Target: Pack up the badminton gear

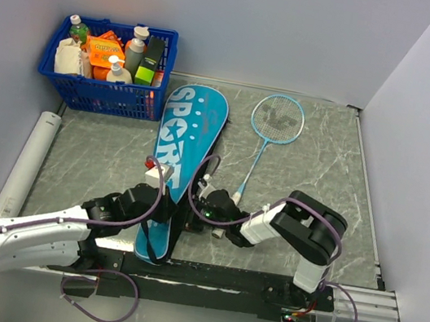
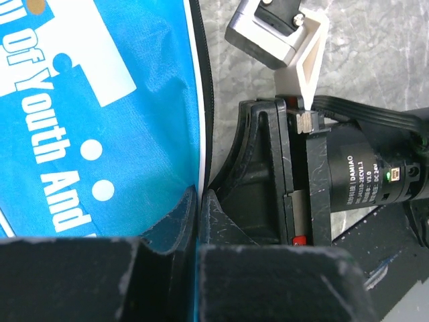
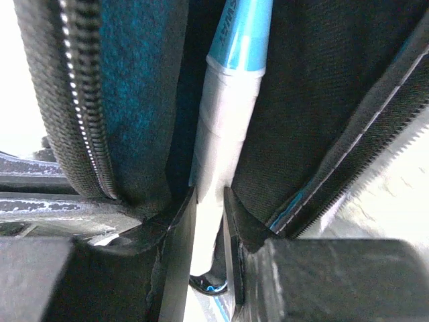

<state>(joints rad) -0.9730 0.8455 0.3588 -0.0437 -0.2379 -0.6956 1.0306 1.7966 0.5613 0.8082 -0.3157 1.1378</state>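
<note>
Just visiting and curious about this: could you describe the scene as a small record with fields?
teal bag: lies flat between the arms, zip open at the near end
left gripper: shut on the teal bag's edge
right gripper: inside the bag, part open around the handle of a racket
loose racket: lies right of the bag
blue basket: far left corner, holds bottles

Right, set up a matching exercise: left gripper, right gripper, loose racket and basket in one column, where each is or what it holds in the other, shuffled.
1 left gripper
2 right gripper
3 loose racket
4 blue basket

A lying on the table, right of the bag
B shut on the bag's edge
C far left corner, filled with bottles
D part open around a racket handle inside the bag's opening

Pairs: 1-B, 2-D, 3-A, 4-C
</note>
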